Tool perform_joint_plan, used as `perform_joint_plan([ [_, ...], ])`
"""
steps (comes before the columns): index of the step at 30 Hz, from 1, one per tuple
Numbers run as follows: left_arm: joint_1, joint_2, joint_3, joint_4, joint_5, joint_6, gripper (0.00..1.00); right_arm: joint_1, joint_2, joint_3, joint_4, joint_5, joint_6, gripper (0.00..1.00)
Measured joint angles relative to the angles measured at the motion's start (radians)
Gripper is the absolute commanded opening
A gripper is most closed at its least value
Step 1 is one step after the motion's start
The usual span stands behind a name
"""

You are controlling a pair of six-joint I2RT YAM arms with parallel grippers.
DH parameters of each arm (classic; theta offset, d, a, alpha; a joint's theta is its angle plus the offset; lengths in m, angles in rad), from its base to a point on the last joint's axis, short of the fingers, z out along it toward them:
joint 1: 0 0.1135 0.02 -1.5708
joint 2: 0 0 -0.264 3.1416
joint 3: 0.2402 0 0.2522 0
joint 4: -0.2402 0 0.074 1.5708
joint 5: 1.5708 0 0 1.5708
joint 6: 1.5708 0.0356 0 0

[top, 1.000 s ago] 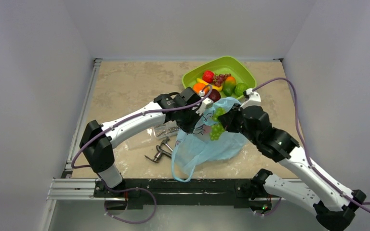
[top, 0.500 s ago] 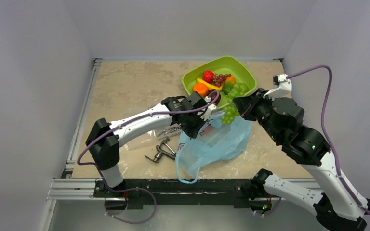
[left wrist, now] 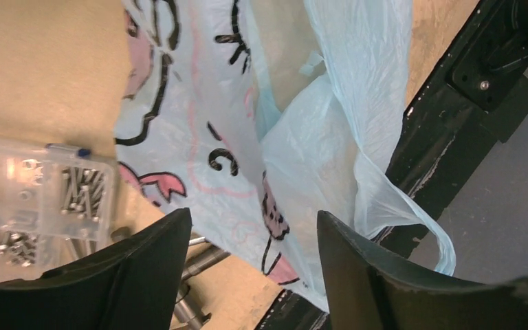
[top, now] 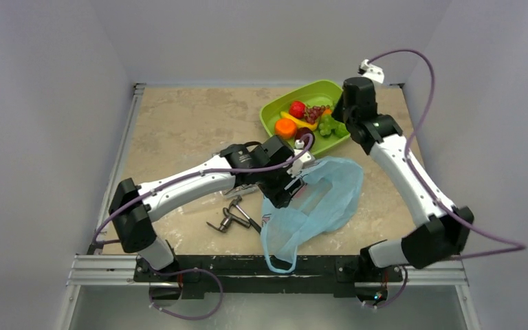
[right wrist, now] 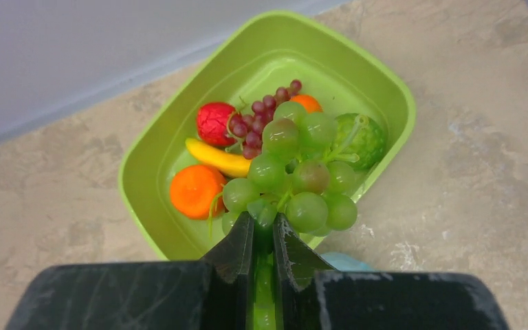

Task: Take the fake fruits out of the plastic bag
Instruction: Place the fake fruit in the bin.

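The light-blue plastic bag [top: 326,199] lies slumped on the table, its printed side filling the left wrist view [left wrist: 302,137]. My left gripper [top: 292,187] hovers at the bag's left edge, jaws open [left wrist: 253,216] with nothing between them. Over the green tray [top: 344,93], my right gripper [top: 337,118] is shut [right wrist: 263,220] on the stem of a green grape bunch [right wrist: 302,172], which hangs above the tray. Inside lie an orange [right wrist: 194,190], a banana [right wrist: 218,158], a red fruit [right wrist: 214,122], red grapes [right wrist: 261,117] and a green fruit [right wrist: 361,137].
Grey metal tools [top: 230,214] lie left of the bag. A clear box of screws [left wrist: 41,185] sits under my left forearm. The black front rail [top: 247,265] runs along the near edge, with a bag handle draped over it.
My right arm lifted the green grapes out of the bag and swung them back over the tray. My left gripper let go of the bag's rim and opened; the bag sagged flat.
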Motion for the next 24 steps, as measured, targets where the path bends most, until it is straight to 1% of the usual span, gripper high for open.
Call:
perform_joint_plan([
  [5, 0.011, -0.15, -0.059, 0.044, -0.118, 0.01, 0.93, -0.024, 0.236, 0.053, 0.064, -0.058, -0.029, 0.0],
  [7, 0.019, -0.232, -0.1, 0.076, -0.202, 0.017, 0.95, -0.033, 0.312, 0.088, 0.072, -0.079, -0.031, 0.0],
  [11, 0.028, -0.38, -0.18, 0.155, -0.391, 0.027, 0.96, -0.054, 0.434, 0.174, 0.089, -0.109, -0.034, 0.0],
  [12, 0.03, -0.415, -0.201, 0.178, -0.441, 0.032, 0.96, -0.06, 0.47, 0.207, 0.09, -0.117, -0.035, 0.02],
  [14, 0.031, -0.466, -0.232, 0.216, -0.52, 0.045, 0.96, -0.067, 0.529, 0.261, 0.091, -0.124, -0.037, 0.22],
  [17, 0.032, -0.509, -0.267, 0.263, -0.587, 0.056, 0.96, -0.076, 0.608, 0.327, 0.091, -0.123, -0.04, 0.42],
  [20, 0.032, -0.521, -0.289, 0.294, -0.617, 0.07, 0.95, -0.08, 0.662, 0.354, 0.084, -0.124, -0.053, 0.56],
  [24, 0.032, -0.521, -0.297, 0.309, -0.628, 0.076, 0.95, -0.081, 0.678, 0.356, 0.06, -0.128, -0.065, 0.66],
])
